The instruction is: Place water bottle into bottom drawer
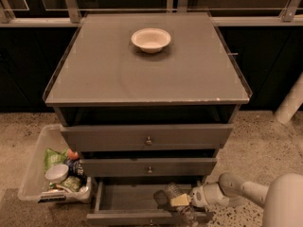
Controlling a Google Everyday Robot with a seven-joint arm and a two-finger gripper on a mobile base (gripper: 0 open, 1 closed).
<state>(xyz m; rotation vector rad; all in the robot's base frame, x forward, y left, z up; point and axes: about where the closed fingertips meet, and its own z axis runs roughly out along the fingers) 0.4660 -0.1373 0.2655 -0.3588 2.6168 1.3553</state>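
Note:
The bottom drawer point(124, 203) of the grey-brown cabinet is pulled open at the lower middle of the camera view. The water bottle point(173, 191), clear and ribbed, is held tilted over the drawer's right part. My gripper point(179, 201) reaches in from the right at the drawer's right end, holding the bottle. My white arm point(246, 192) comes in from the lower right corner. The bottle's middle is hidden by the gripper.
A white bowl point(151, 39) stands on the cabinet top point(142, 74). The two upper drawers point(148, 138) are slightly open. A clear plastic bin point(54, 171) of snacks sits on the floor at the cabinet's left.

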